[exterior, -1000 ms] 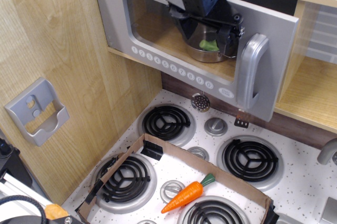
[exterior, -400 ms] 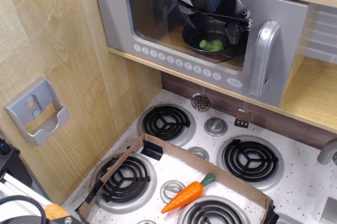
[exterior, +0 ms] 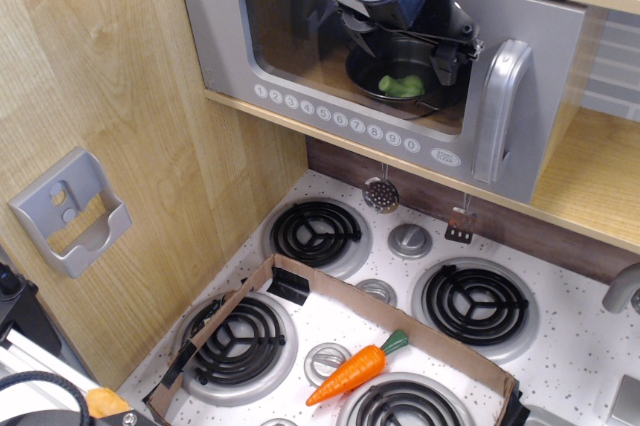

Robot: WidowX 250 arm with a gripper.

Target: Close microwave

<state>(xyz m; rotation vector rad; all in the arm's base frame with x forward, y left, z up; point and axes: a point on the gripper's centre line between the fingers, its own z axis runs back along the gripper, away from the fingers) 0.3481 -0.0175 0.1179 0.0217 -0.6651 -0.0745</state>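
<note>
A grey holder [exterior: 72,211] hangs on the wooden wall at left. Near me a carrot [exterior: 352,368] lies on the stove [exterior: 560,366] beside a cardboard strip [exterior: 420,331]. Up at the far side, the microwave [exterior: 290,46] has its door flush with the cabinet. My end effector [exterior: 400,6] sits against its window; the fingers are wide apart. A green item in a pot [exterior: 402,84] shows through the glass, the handle [exterior: 497,111] at right.

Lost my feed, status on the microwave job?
Gripper against the door front, fingers wide apart. Microwave door looks flush, closed; pot with green item inside. Nothing blocking.
</note>
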